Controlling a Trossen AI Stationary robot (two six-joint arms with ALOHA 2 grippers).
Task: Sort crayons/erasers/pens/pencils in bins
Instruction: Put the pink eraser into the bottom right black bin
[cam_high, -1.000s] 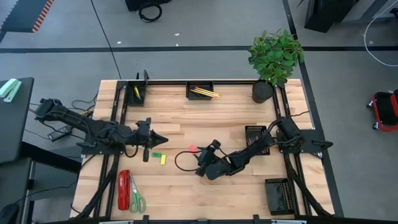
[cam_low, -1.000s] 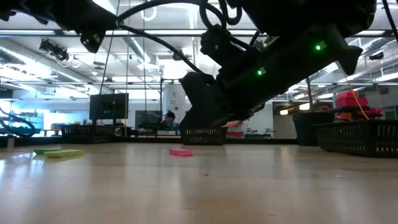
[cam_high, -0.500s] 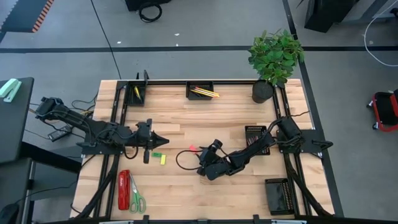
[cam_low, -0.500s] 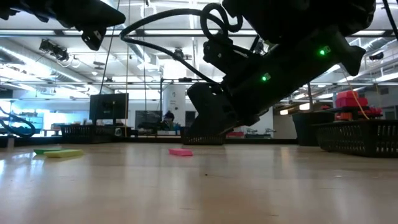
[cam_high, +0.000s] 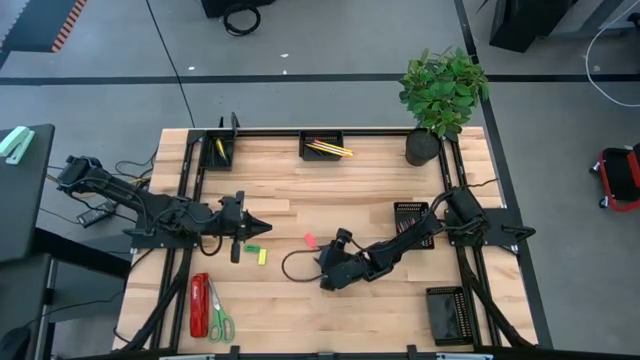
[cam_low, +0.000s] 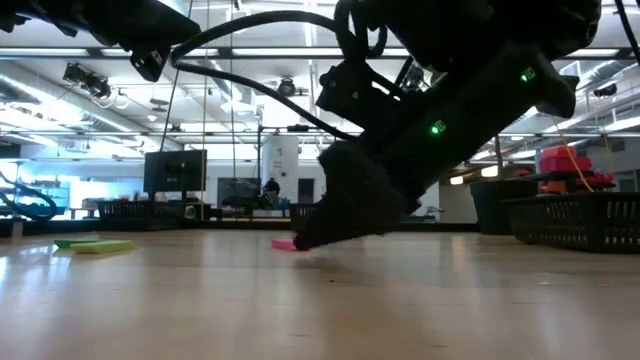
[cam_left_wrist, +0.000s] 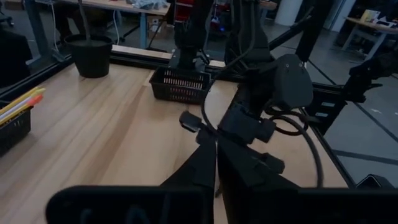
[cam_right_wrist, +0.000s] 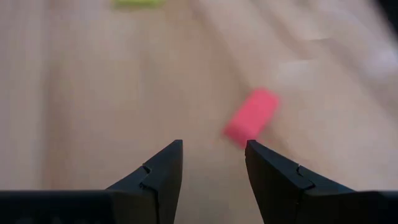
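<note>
I have the right gripper (cam_right_wrist: 211, 163) low over the table (cam_high: 330, 190), fingers spread with nothing between them. The pink eraser (cam_right_wrist: 251, 116) lies flat just ahead of its tips, off toward one finger (not touching either). My left gripper (cam_high: 262, 229) waits with fingers pressed together, yellow eraser (cam_high: 263, 256) and green eraser (cam_high: 254, 248) just beside it. I can read no writing anywhere.

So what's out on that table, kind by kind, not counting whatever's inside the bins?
Bins: 4
Erasers: 3, pink, green, yellow
Stapler: 1
Scissors: 1
Potted plant: 1
Total: 10
</note>
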